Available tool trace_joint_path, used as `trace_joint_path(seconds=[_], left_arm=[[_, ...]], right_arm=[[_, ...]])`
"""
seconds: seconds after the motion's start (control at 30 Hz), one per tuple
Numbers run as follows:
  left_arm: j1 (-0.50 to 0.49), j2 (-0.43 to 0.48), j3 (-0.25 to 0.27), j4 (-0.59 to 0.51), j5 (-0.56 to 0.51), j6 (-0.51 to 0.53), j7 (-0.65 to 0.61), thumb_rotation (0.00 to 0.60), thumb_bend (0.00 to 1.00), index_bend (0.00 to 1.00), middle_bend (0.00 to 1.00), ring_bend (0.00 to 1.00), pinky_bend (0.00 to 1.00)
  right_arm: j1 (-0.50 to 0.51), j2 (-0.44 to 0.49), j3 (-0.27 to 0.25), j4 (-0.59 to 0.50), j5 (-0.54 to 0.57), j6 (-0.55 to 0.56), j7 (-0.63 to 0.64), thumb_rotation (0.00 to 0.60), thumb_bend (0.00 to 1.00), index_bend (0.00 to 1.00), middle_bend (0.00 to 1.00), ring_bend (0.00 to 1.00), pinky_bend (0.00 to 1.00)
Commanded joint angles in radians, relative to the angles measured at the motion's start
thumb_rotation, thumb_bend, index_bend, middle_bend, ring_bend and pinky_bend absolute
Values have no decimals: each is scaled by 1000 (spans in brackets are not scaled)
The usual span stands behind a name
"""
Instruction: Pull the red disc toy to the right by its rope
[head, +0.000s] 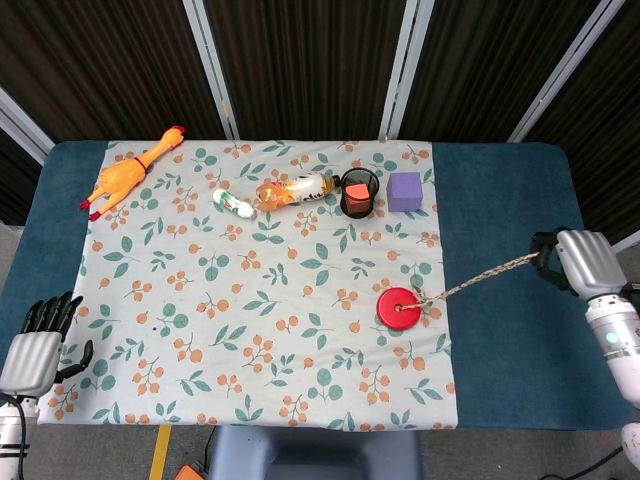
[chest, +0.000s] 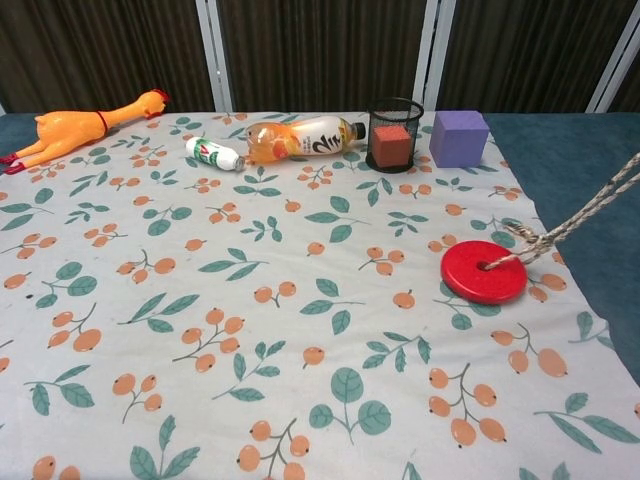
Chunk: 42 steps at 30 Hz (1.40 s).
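Observation:
The red disc toy (head: 399, 306) (chest: 484, 271) lies flat near the right edge of the floral cloth. Its braided rope (head: 485, 274) (chest: 590, 212) runs taut up and to the right from the disc's centre hole. My right hand (head: 582, 262) grips the rope's far end above the blue table at the far right; it shows only in the head view. At the bottom left corner of the head view my left hand (head: 36, 350) hovers over the table with fingers spread and nothing in it.
A rubber chicken (head: 128, 175), a small green-labelled bottle (head: 233, 203), an orange drink bottle (head: 294, 189), a black mesh cup with a red block (head: 359, 193) and a purple cube (head: 404, 191) line the back of the cloth (head: 200, 290).

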Motion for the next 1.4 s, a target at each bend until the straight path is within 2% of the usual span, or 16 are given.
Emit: trace_joint_path(seconds=[0.03,0.17,0.37,0.47,0.5,0.57,0.63,0.67,0.7,0.73,0.83,0.97,1.07,1.17,1.4], left_arm=[[-2,-1,-1,2,-1,-2,1,336,507,0,18,0,26],[-5,-2,-3,2,-3,-2,1,334,507,0,17,0,26],[-1,-1,-4,2,-7,7,5,352,507,0,17,0,27],[2,0,-3,2,-11,10,5,355,506,0,17,0,27],[3,0,-2,2,-11,10,4,355,506,0,17,0,27],[5,1,0,3,-11,12,2,352,507,0,17,0,26],[8,3,2,7,-11,14,-2,353,507,0,17,0,26],[10,4,3,9,-12,15,-5,357,507,0,17,0,26],[12,4,3,12,-14,15,-8,356,506,0,17,0,26],[14,5,2,15,-18,15,-13,356,506,0,17,0,26],[17,6,3,22,-20,17,-23,358,505,0,17,0,26],[17,5,3,22,-11,25,-28,355,506,0,17,0,27],[16,6,3,14,-3,31,-26,355,506,0,17,0,26],[16,14,5,-5,3,36,-19,355,506,0,17,0,26],[20,38,3,-52,5,50,22,353,508,0,17,0,26]], right_arm=[[-4,-10,1,12,-28,-14,5,600,1000,879,789,595,661],[11,-44,2,-17,-95,-11,-12,600,1000,872,789,594,659],[63,-112,20,-153,-277,26,8,600,1000,867,789,592,658],[101,-157,14,-167,-315,-16,-73,600,987,824,789,565,630],[116,-160,10,-164,-295,-59,-131,600,916,754,773,514,588],[147,-161,0,-153,-216,-159,-294,600,629,506,609,332,414],[171,-148,-16,-166,-99,-253,-455,600,293,145,240,91,140],[175,-150,-19,-173,-60,-261,-511,600,185,34,96,22,48],[174,-158,-19,-176,-34,-250,-557,600,123,0,27,0,12],[164,-177,-19,-174,-18,-215,-603,600,80,0,1,0,0],[132,-210,-19,-164,-16,-131,-644,600,52,0,0,0,0],[80,-197,-32,-171,-56,-56,-594,600,52,0,0,0,0],[-2,-179,-64,-146,-117,64,-569,600,53,0,0,0,0],[-106,-190,-99,-68,-142,194,-529,600,53,0,0,0,0],[-273,-258,-146,179,-187,361,-334,600,53,0,0,0,0]])
